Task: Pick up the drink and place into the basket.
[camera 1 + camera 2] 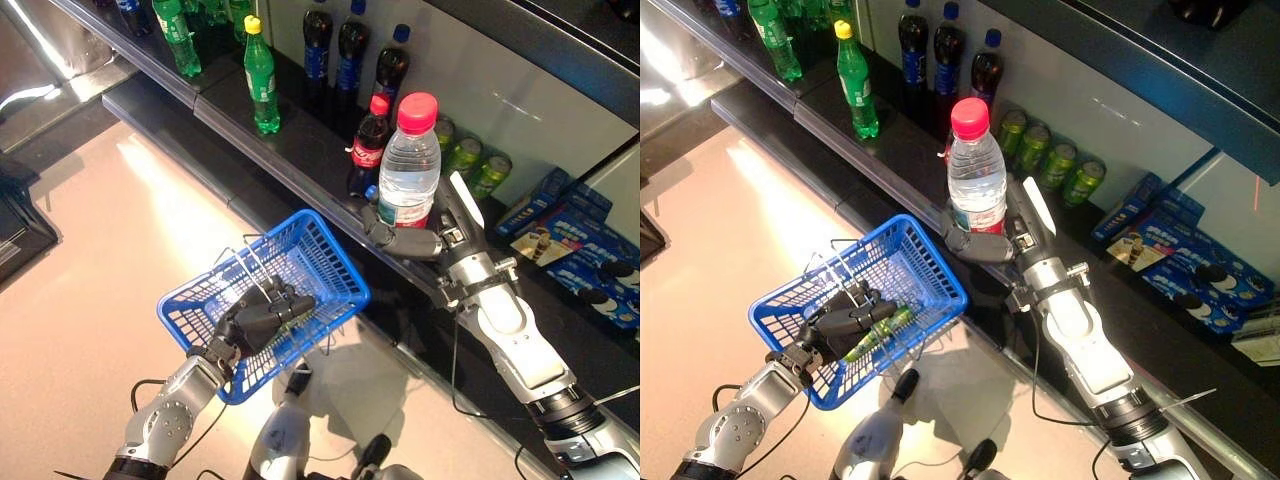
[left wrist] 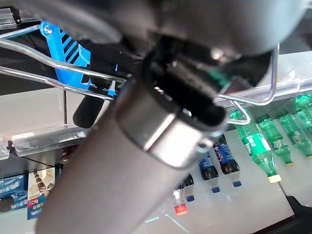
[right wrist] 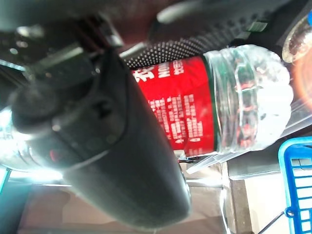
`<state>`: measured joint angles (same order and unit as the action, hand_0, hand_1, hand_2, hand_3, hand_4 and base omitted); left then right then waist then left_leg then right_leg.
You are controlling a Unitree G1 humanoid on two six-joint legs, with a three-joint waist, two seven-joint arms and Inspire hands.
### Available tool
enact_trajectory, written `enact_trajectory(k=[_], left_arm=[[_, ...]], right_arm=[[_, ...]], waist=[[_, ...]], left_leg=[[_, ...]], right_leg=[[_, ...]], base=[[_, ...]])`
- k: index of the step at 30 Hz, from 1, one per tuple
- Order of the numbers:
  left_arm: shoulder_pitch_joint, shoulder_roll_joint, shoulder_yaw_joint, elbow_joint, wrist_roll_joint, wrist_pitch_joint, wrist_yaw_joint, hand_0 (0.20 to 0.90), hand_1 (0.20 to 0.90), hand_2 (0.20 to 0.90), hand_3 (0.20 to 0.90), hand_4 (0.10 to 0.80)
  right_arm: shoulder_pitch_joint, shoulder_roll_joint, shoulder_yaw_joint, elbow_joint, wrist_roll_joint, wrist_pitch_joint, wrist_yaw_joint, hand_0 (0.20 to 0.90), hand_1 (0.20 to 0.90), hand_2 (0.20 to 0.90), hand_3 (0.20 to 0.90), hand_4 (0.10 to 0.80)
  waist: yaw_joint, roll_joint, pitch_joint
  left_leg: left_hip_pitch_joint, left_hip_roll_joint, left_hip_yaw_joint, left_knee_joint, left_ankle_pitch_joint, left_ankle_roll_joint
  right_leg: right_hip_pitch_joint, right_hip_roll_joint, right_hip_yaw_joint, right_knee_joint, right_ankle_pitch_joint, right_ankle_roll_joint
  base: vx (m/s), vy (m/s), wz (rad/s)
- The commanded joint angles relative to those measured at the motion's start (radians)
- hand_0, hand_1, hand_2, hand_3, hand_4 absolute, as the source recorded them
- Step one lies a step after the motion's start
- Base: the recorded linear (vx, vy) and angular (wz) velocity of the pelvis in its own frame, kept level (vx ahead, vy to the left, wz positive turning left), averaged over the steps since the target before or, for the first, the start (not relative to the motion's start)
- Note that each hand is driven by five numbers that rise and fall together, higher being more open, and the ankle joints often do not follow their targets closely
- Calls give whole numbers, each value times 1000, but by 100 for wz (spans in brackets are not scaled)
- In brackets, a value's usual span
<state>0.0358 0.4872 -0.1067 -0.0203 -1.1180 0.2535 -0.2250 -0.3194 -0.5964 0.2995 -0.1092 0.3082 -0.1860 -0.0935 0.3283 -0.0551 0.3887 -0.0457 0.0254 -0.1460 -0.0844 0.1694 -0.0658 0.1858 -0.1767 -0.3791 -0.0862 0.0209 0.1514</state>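
Nearest us, our left hand (image 1: 262, 322) is curled round the wire handles of the blue basket (image 1: 335, 270), which hangs tilted out over the floor and already has a green bottle (image 1: 880, 328) lying in it. Just beyond, our right hand (image 1: 415, 240) is clamped round the lower part of the water bottle (image 1: 409, 165), which stands upright in the grip, above the shelf edge (image 1: 260, 160) and beside the basket's far corner. We judge the carry half done: the bottle is lifted but not yet over the basket.

The risks, as we read them: the grip sits low on a tall bottle, so it could tip or slide out during the swing. The basket's slant could let it roll against the rim or out. Farther back, the cola bottle (image 1: 368, 147) stands close to our fingers and could be knocked.
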Motion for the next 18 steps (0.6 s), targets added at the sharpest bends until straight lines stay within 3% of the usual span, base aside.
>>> enact_trajectory(k=[1, 18], left_arm=[[-77, -35, -28, -299, -155, -124, -215, 300, 300, 300, 200, 100], [-112, -22, -75, -395, -152, -93, -308, 300, 300, 300, 200, 100]], right_arm=[[-66, -53, 26, -132, 31, -206, -44, 300, 300, 300, 200, 100], [-70, -34, 92, -82, -1, -200, -40, 300, 300, 300, 200, 100]], waist=[[-12, 13, -299], [11, 17, -298]], left_leg=[[70, 23, -19, -3, -102, -21], [60, 13, -62, -3, -97, -20]], right_leg=[[20, -7, -13, 3, 0, 10], [19, -11, -36, 7, 0, 8]], base=[[0, 0, 0], [-1, 0, 1]])
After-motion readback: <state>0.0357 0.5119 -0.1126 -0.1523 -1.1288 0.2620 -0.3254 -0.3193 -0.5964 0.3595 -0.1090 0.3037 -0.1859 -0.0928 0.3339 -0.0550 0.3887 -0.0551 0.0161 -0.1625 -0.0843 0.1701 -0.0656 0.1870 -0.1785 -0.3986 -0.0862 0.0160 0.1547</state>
